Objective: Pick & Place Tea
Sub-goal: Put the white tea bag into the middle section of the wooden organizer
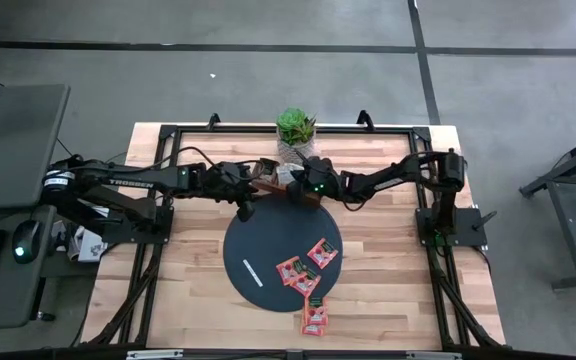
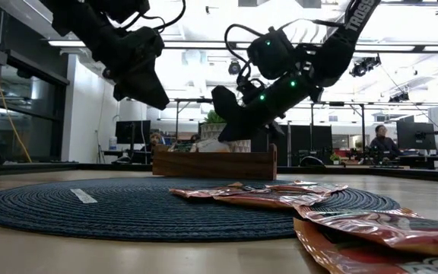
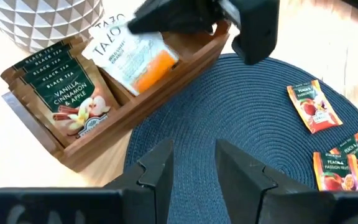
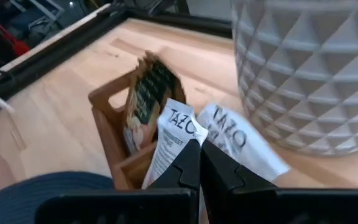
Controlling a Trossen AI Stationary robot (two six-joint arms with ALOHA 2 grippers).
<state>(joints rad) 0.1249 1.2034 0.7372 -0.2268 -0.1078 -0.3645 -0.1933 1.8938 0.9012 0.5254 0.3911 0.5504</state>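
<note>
Both arms are meeting over the wooden compartment tray (image 1: 286,183), which is sitting just past the far edge of the dark round mat (image 1: 268,250), near the bench's (image 1: 188,300) far edge. A white faceted pot (image 3: 51,18) holding a green plant (image 1: 295,125) is standing right behind the tray.

The right gripper (image 4: 199,163) is reaching over the tray's middle compartment with its fingers pinched together on a white Tazo sachet (image 4: 174,146), which is standing tilted in that compartment. A second white sachet (image 4: 241,144) is leaning beside it, toward the pot. In the left wrist view the white sachets (image 3: 138,59) are showing an orange patch, partly hidden under the right arm's dark gripper.

The tray's end compartment on the left arm's side is holding a stack of tan-brown sachets (image 3: 73,93) labelled black tea, vanilla, cinnamon and apple, leaning upright one behind another.

The left gripper (image 3: 194,165) is hovering above the mat's far edge, just beside the tray, its fingers (image 3: 160,168) parted and holding nothing.

Orange-red sachets (image 1: 306,270) are lying flat in a loose cluster on the mat's near right part, some overlapping. Two more orange-red sachets (image 1: 315,318) are lying off the mat on the bare bench, just past its near rim. A thin white strip (image 1: 253,272) is lying alone on the mat's near left part, well apart from the sachets.
</note>
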